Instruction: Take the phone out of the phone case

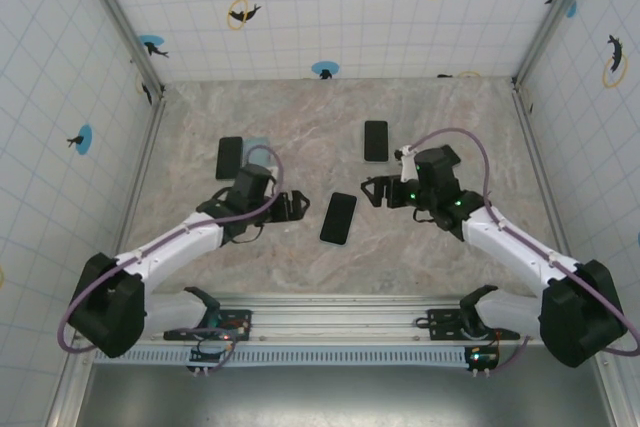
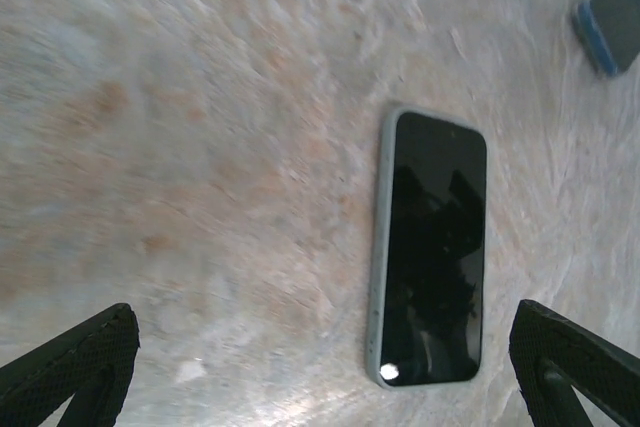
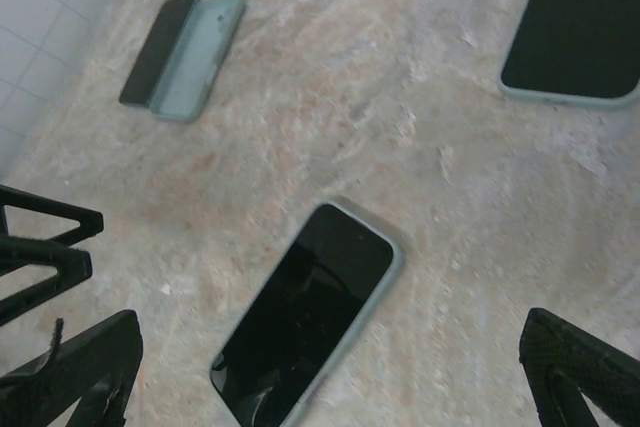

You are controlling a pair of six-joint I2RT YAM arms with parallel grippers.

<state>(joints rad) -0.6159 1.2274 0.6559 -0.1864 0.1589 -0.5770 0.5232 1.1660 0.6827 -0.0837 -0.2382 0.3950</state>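
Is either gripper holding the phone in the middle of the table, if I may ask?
No, the phone lies flat on the table between the open left gripper and open right gripper, touching neither.

Top camera looks down from behind; both wrist cameras, close to the worktop [image 1: 300, 152], share the middle phone [image 1: 338, 218].

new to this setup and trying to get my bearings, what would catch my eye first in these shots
A cased phone lies face up in the middle of the table, with the left gripper and right gripper open on either side of it. Farther back lies a second phone, and at back left a dark phone sits beside a pale empty case.
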